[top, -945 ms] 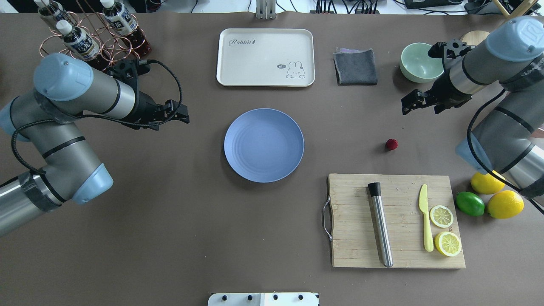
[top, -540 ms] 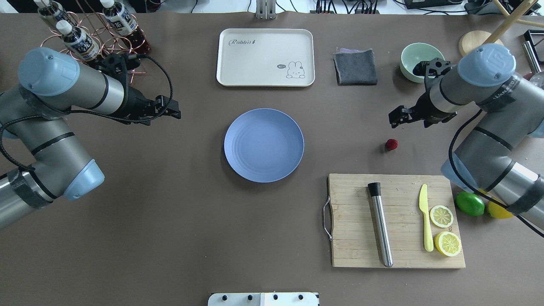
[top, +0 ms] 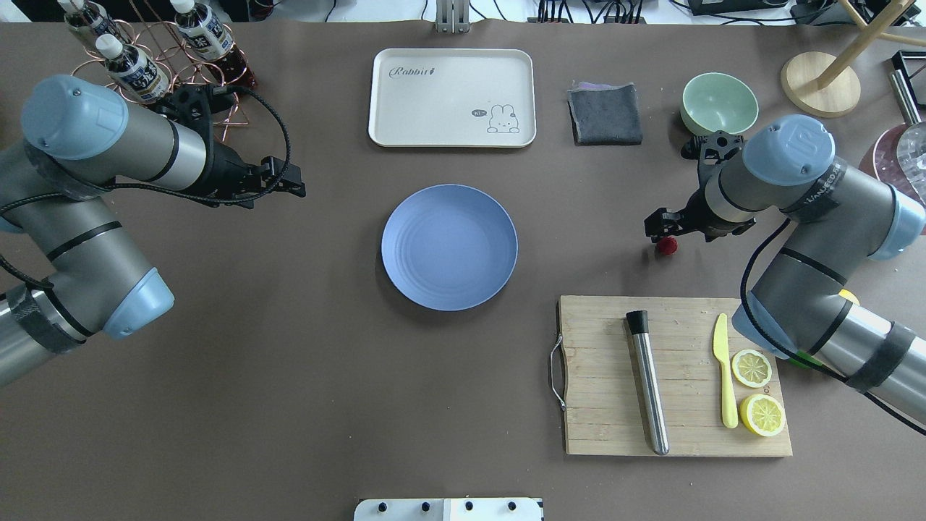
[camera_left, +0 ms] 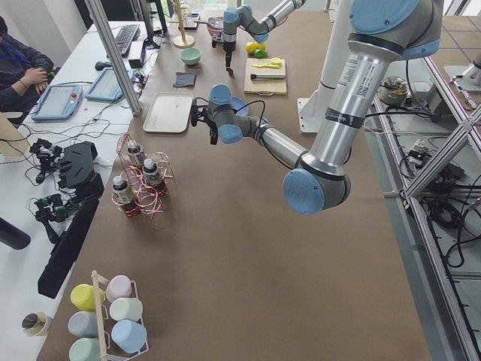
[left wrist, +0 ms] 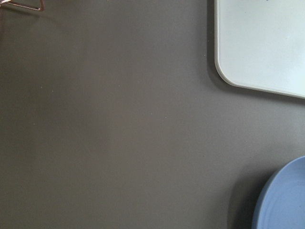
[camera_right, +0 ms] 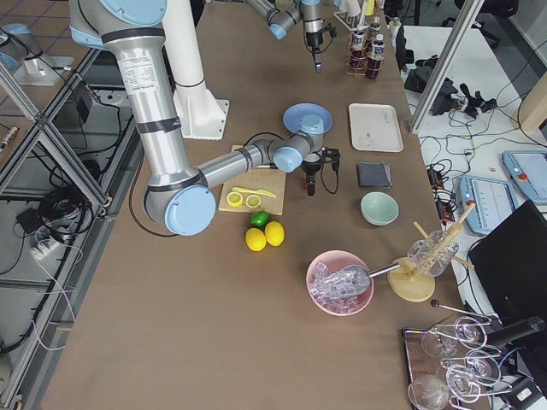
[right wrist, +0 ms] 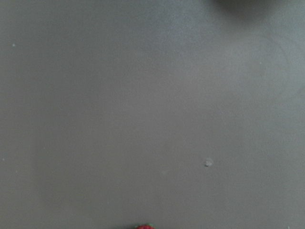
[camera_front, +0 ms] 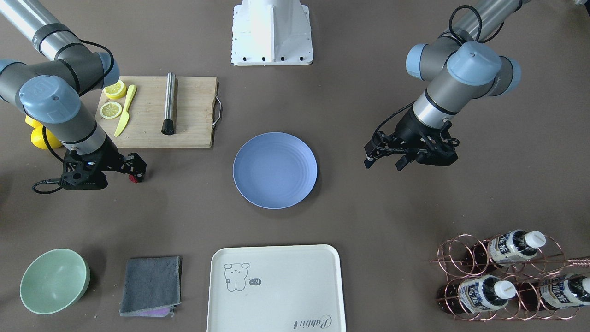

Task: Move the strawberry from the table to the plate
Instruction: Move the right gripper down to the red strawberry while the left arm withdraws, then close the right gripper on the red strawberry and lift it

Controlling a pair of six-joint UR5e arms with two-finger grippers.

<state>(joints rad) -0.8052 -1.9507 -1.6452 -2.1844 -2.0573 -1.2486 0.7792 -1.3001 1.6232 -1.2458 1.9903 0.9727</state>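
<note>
The strawberry [top: 666,246] is a tiny dark-red berry on the grey-brown table [top: 289,376], right of the blue plate [top: 449,247]. My right gripper [top: 659,231] hangs open just over the berry, its fingertips right beside it. From the front, the strawberry [camera_front: 133,179] peeks out under the right gripper [camera_front: 134,169]. In the right wrist view only the top of the strawberry [right wrist: 144,226] shows, at the bottom edge. My left gripper [top: 295,187] is open and empty, left of the plate. The plate holds nothing.
A wooden cutting board [top: 600,405] with a steel rod, a yellow knife and lemon slices lies near the berry. A cream tray [top: 434,108], grey cloth [top: 605,113] and mint bowl [top: 719,103] line the far side. A bottle rack [top: 145,58] stands far left.
My right arm has swung from beside the mint bowl down toward the strawberry, ending right over it. My left arm has drawn back a little to the left.
</note>
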